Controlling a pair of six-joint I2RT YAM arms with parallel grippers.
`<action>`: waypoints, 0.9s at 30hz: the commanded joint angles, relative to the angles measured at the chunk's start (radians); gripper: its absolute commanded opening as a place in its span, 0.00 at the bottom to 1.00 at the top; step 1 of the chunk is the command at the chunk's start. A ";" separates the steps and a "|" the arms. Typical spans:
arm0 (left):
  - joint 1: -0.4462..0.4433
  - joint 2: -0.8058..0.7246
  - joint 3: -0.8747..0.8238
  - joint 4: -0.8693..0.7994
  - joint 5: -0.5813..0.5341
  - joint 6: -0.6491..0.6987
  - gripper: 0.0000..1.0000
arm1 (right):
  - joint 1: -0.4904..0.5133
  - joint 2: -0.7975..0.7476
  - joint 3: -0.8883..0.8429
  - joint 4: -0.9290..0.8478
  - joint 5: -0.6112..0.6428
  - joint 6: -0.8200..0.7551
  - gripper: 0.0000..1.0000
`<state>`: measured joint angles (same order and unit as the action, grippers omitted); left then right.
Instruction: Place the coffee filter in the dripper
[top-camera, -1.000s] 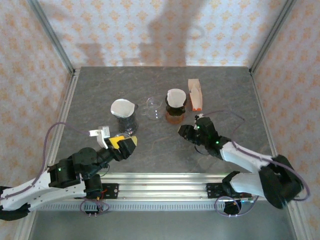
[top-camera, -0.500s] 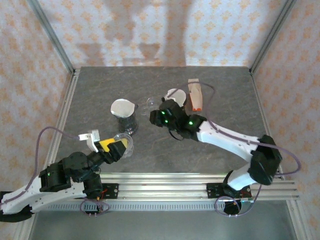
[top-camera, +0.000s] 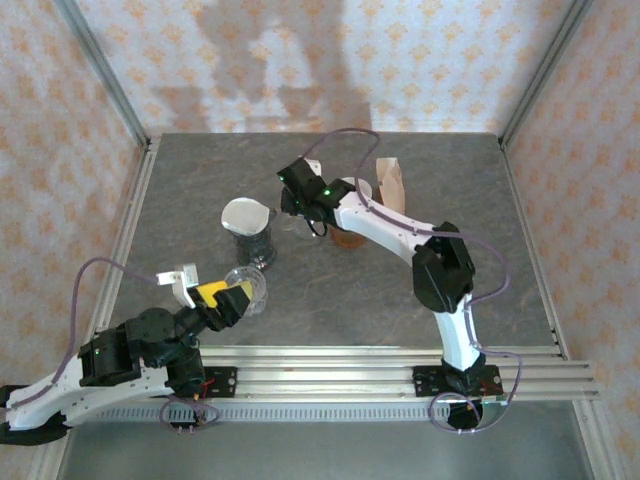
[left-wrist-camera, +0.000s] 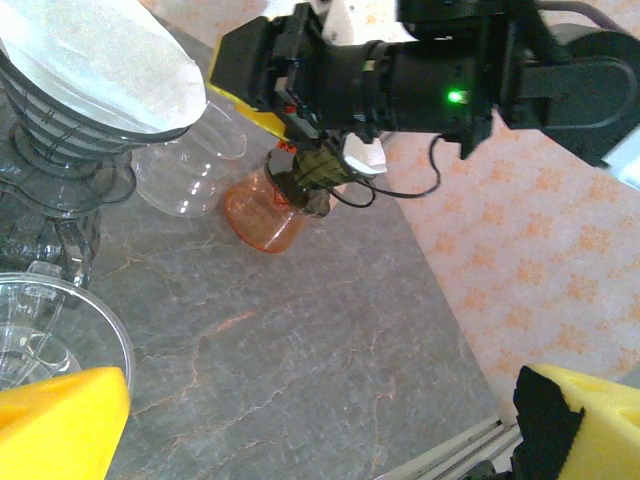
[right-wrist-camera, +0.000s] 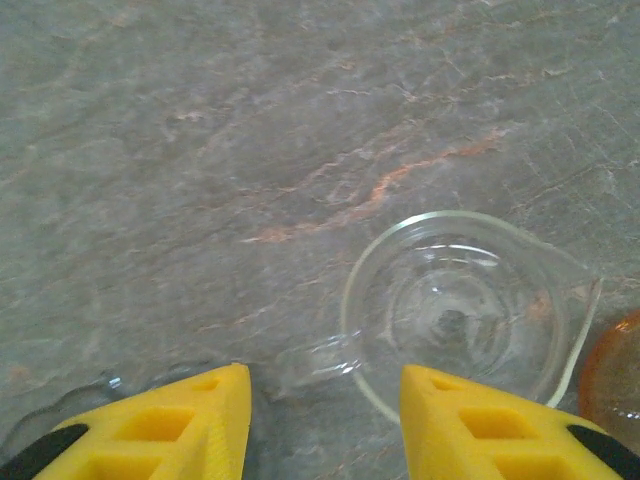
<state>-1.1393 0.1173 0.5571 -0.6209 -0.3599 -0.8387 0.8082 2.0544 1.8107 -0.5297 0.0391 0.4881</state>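
Left gripper: spread wide, yellow pads far apart, nothing held; raised over the near left part of the table.
Right gripper: partly open, yellow pads apart, nothing pinched between them; arm stretched to the far middle of the table, pointing down over the glass server.
Coffee filter: white paper, seated on top of the dark ribbed dripper, left of the right gripper and apart from it.
Dark ribbed dripper: upright, mid-left of the table, carrying the filter.
Clear dripper: empty, upright, just beside one pad of the left gripper; touching or not, cannot tell.
Glass server: clear, empty, upright; handle toward the gap between the right pads, contact not discernible.
Orange vessel: beside the glass server, white paper at its top, partly hidden by the right arm.
Brown paper packet: just right of the orange vessel.
Table: grey, stone-patterned.
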 joint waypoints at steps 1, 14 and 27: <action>-0.007 -0.013 -0.008 -0.006 -0.028 0.000 0.99 | -0.012 0.051 0.070 -0.074 0.030 -0.025 0.43; -0.007 -0.022 -0.039 0.013 -0.019 -0.011 1.00 | -0.029 0.208 0.216 -0.137 0.001 -0.031 0.43; -0.007 -0.051 -0.034 -0.014 -0.028 -0.014 1.00 | -0.031 0.231 0.240 -0.177 -0.048 -0.039 0.20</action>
<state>-1.1393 0.0822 0.5262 -0.6174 -0.3569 -0.8394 0.7780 2.2845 2.0201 -0.6582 -0.0036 0.4557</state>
